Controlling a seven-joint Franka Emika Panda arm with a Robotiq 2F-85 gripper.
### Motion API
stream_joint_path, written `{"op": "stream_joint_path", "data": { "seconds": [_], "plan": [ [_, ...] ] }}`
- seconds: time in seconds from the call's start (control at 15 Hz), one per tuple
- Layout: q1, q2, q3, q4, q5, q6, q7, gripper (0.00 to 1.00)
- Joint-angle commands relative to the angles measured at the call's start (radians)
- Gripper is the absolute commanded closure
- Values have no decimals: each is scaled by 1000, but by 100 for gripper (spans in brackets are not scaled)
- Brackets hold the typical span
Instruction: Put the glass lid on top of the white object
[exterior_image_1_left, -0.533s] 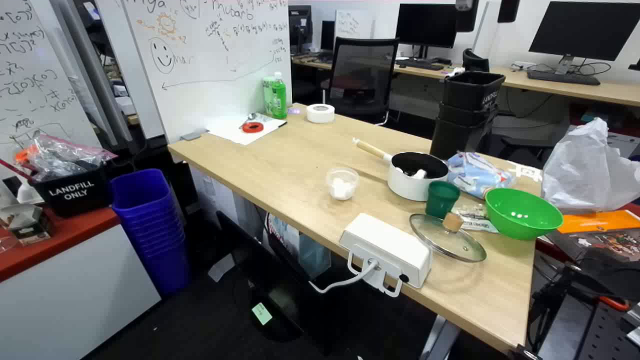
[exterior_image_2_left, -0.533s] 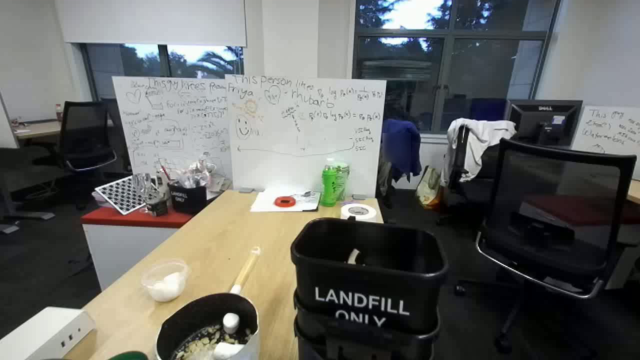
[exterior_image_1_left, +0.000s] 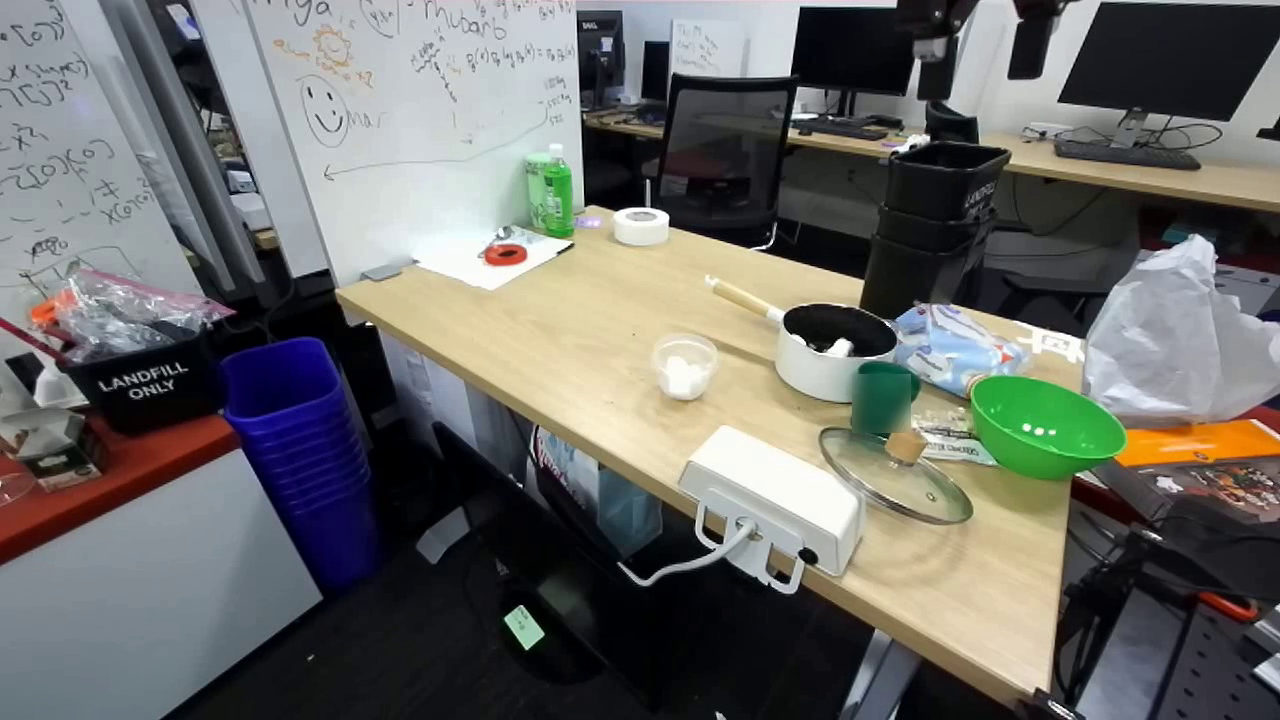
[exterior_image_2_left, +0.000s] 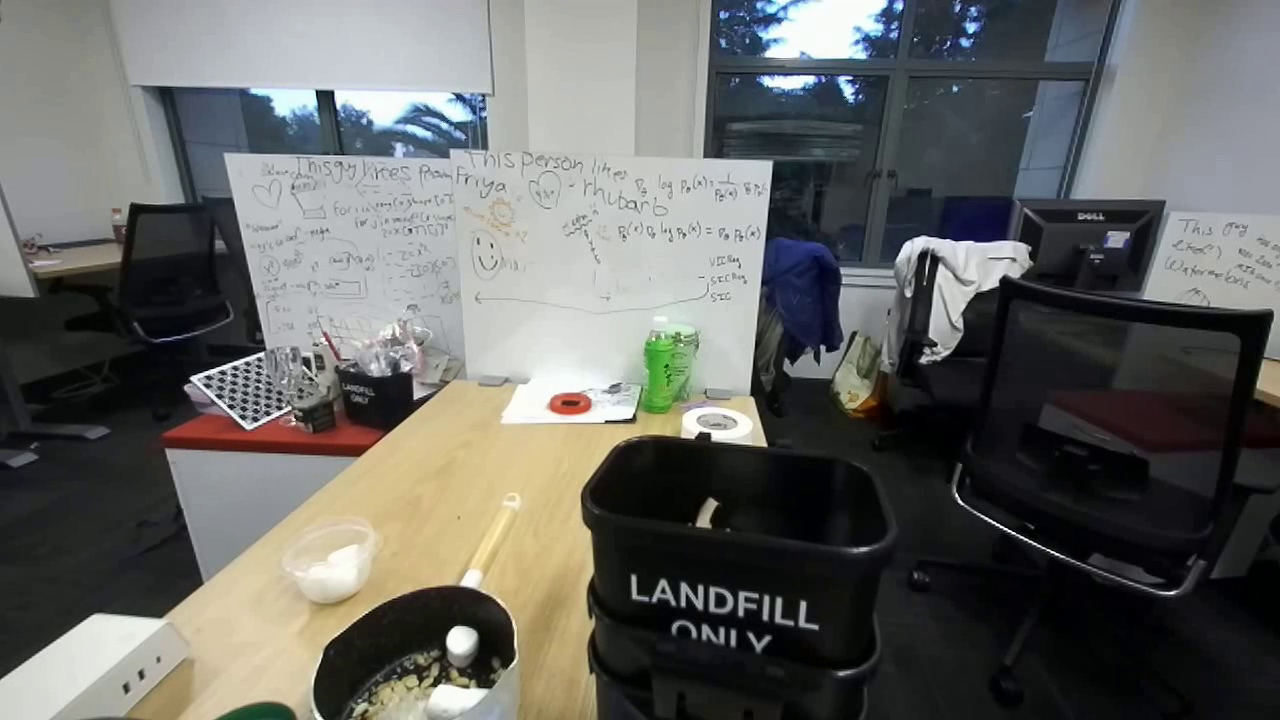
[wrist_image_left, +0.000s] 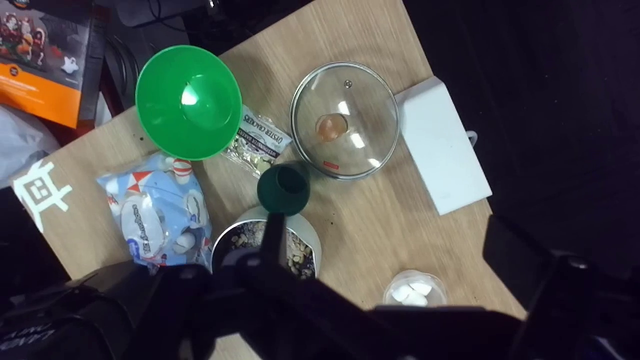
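Note:
The glass lid (exterior_image_1_left: 885, 482) lies knob up on the table, beside the white object (exterior_image_1_left: 775, 495). In the wrist view the lid (wrist_image_left: 345, 145) has its rim right at the long edge of the white object (wrist_image_left: 445, 145); I cannot tell whether they touch. The white object sits at the table's edge with its cable hanging off. Its end also shows in an exterior view (exterior_image_2_left: 90, 665). My gripper (exterior_image_1_left: 983, 70) is open and empty, high above the table. In the wrist view its fingers (wrist_image_left: 385, 235) are spread wide, away from the lid.
A dark green cup (wrist_image_left: 282, 192), a white pot (exterior_image_1_left: 830, 370), a cracker packet (wrist_image_left: 260, 137) and a green bowl (exterior_image_1_left: 1045, 430) stand near the lid. A clear cup with white pieces (exterior_image_1_left: 685, 368), a blue bag (exterior_image_1_left: 955, 345) and black bins (exterior_image_2_left: 740, 560) are also around.
My gripper has come lower into an exterior view, with more of its fingers showing at the top. The lid, the white object and the other table things have not moved.

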Motion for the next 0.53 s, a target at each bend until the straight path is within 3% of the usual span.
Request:
{"op": "stream_joint_path", "data": {
  "seconds": [0.0,0.47],
  "plan": [
    [-10,-2,-17,-63,17,22,79,0],
    [-1,0,-19,-59,1,3,66,0]
  ]
}}
